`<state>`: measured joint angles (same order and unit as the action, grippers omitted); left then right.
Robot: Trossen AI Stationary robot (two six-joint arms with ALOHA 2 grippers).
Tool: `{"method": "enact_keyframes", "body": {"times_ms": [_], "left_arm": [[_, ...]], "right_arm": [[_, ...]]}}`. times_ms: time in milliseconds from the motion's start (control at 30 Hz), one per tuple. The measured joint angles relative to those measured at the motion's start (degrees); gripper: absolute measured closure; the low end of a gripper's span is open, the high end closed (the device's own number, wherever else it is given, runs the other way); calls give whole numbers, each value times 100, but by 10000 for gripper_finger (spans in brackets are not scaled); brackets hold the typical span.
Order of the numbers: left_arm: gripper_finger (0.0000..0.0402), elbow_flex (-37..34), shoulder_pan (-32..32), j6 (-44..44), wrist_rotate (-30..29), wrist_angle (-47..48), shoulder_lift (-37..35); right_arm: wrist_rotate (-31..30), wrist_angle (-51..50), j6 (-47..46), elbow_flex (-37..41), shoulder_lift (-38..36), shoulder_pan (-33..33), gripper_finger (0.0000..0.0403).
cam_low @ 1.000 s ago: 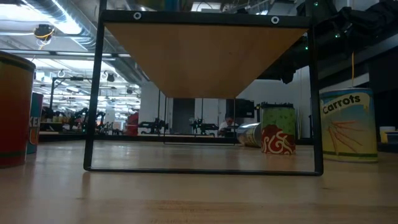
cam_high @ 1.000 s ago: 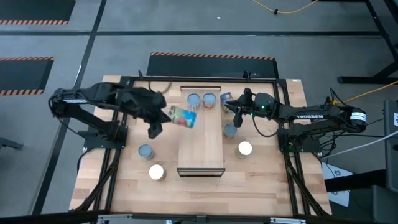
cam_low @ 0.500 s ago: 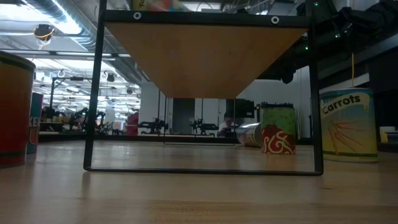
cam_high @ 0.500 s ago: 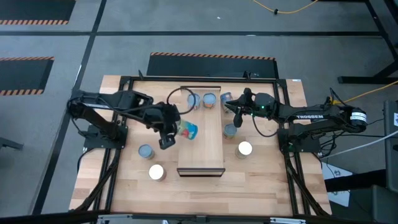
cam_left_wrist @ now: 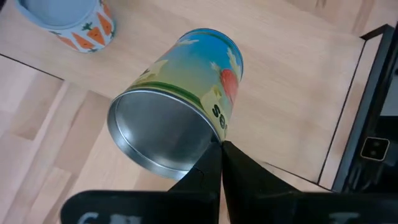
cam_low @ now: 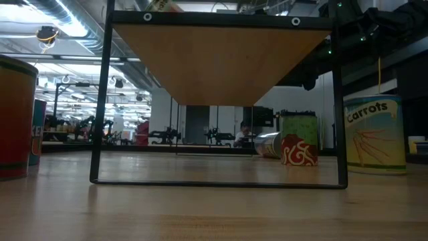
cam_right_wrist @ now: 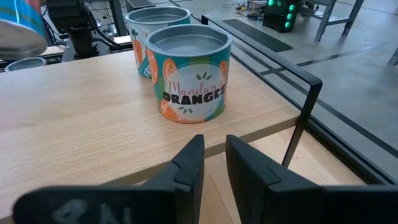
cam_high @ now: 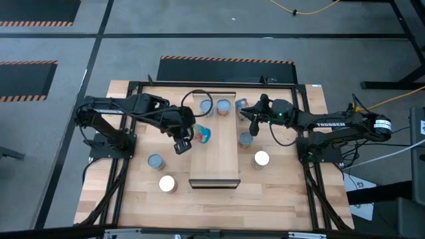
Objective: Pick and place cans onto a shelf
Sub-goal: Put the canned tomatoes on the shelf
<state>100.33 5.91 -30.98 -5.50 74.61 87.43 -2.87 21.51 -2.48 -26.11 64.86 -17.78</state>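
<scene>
We see the left gripper pinching a tilted blue-green can (rim toward the wrist camera) over the shelf. The right gripper, fingers slightly spread, waits beside the shelf's far end near the mandarin oranges can.

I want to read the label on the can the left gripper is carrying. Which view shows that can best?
The left wrist view: the carried can fills it, tilted, blue-green label and open silver end visible. The high view shows it small above the shelf beside the left gripper. The right wrist view catches only an edge; the low view, a sliver.
</scene>
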Motion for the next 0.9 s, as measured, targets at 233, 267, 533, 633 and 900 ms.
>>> {"method": "enact_keyframes", "body": {"times_ms": [233,267,533,633,900], "left_arm": [[401,-2,-17,2,35,19,181],[401,-4,-17,2,46,40,212],[401,-4,-17,4,46,94,318],[401,-4,-17,6,46,94,315],[401,-4,-17,8,46,93,315]], "right_arm": [[2,-23,4,0,0,2,331],[0,-23,2,0,0,2,331],[2,-47,7,0,0,2,331],[2,-49,3,0,0,2,331],[2,-48,7,0,0,2,331]]}}
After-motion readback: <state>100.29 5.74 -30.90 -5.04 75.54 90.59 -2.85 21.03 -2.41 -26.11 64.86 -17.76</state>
